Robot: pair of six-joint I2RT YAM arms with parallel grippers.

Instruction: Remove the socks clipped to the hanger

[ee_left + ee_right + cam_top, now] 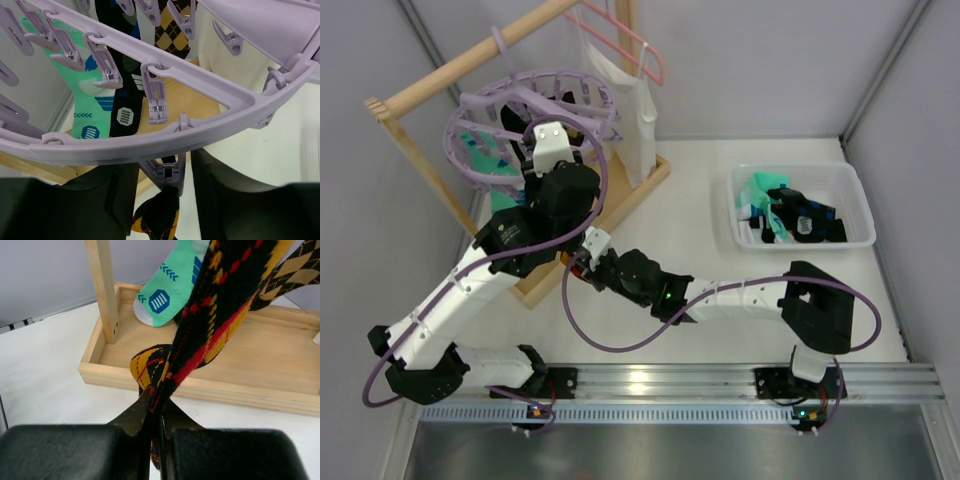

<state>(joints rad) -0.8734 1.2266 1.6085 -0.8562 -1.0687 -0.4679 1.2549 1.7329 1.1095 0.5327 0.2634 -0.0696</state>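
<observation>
The lavender hanger [535,85] hangs from the wooden rail, its ring [150,145] crossing the left wrist view. My left gripper [165,192] is open, and its fingers closely flank one clip [172,172] that pinches a black sock with yellow and red stripes [160,215]. My right gripper [161,415] is shut on the lower end of that same sock [215,315], just off the rack's base. A mint-green sock [85,105], a black sock with a white label [125,110] and a brown checked sock [175,30] hang from other clips.
The wooden rail frame stands on a tray-like base [225,355]. A white cloth [630,110] hangs on a pink coat hanger [640,45] on the same rail. A white bin [860,200] at the right holds several socks.
</observation>
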